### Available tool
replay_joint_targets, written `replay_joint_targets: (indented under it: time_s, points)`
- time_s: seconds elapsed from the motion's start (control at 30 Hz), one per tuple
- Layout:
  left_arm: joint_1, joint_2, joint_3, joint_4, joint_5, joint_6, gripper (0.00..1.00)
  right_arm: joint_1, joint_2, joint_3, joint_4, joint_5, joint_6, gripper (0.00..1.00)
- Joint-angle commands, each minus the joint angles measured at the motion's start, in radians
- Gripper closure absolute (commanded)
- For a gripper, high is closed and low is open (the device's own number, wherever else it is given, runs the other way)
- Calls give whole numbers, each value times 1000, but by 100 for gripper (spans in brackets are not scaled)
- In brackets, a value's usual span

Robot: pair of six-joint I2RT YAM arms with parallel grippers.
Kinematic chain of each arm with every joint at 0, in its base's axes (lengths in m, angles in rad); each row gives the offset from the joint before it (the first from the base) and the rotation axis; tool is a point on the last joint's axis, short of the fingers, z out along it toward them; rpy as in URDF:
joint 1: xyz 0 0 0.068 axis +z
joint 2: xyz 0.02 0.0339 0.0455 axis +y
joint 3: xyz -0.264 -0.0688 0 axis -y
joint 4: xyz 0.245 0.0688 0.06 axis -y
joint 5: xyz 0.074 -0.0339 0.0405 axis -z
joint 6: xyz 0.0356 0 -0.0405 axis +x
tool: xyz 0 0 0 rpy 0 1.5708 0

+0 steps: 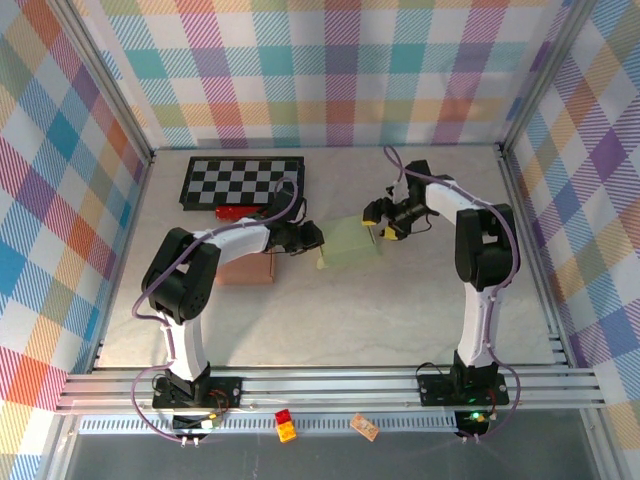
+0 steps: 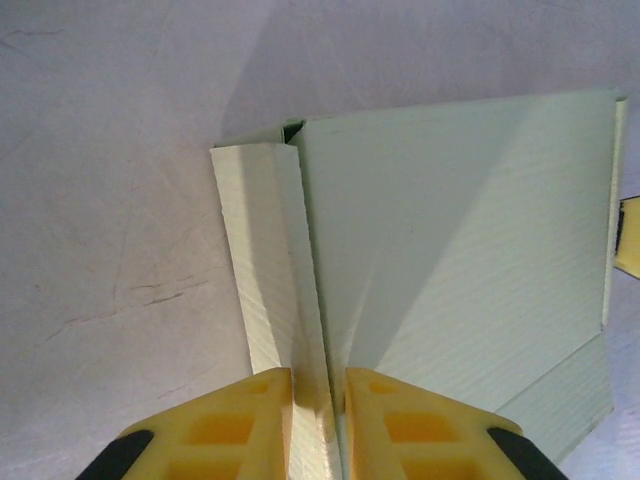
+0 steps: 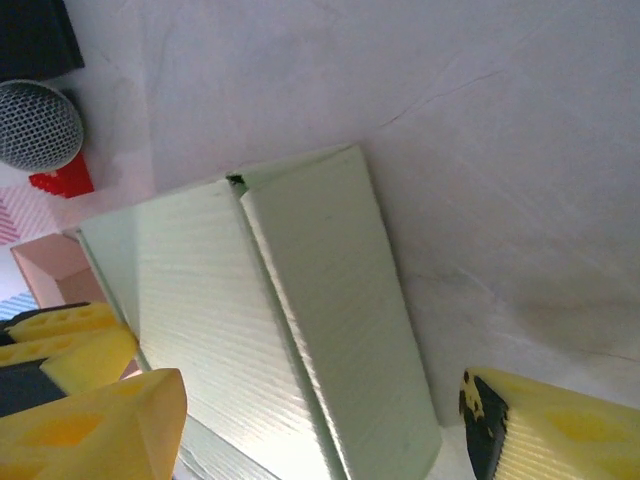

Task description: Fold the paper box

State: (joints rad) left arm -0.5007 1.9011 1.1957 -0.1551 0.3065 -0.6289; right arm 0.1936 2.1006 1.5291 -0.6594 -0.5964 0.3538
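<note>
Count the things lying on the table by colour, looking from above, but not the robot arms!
Pale green: 1, the paper box
Black and white: 1, the checkered board
Red: 1, a small red thing
Brown: 1, a cardboard box
Total: 4

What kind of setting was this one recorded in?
Probably a lab robot cell, not a home: plaid walls on an aluminium frame enclose the table, the left arm and right arm are bolted to its near edge, and a checkerboard lies at the back.
</note>
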Motion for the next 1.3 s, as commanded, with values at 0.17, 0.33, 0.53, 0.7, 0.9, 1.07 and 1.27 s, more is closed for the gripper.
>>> replay_joint_targets:
  time_s: [0.17, 0.33, 0.53, 0.7, 0.9, 1.07, 1.27]
  points:
    - [36, 9, -70, 0, 6, 46, 88, 0, 25, 11, 19, -182, -36, 26]
    - [48, 14, -77, 16, 12, 41, 90, 0, 14, -19, -3, -167, -66, 24]
    - [56, 22, -67, 11, 27, 41, 91, 4, -5, -65, 34, -211, -54, 21]
    - [59, 29, -59, 18, 38, 40, 90, 12, -14, -72, 98, -283, -5, 21]
    - [60, 35, -36, 22, 43, 33, 82, 24, -22, -74, 135, -310, 44, 36]
    - [59, -3, -22, 33, 37, 18, 69, 29, -42, -91, 148, -304, 78, 46]
    - [59, -107, -12, 43, -13, 41, 59, 27, -65, -103, 154, -309, 138, 56]
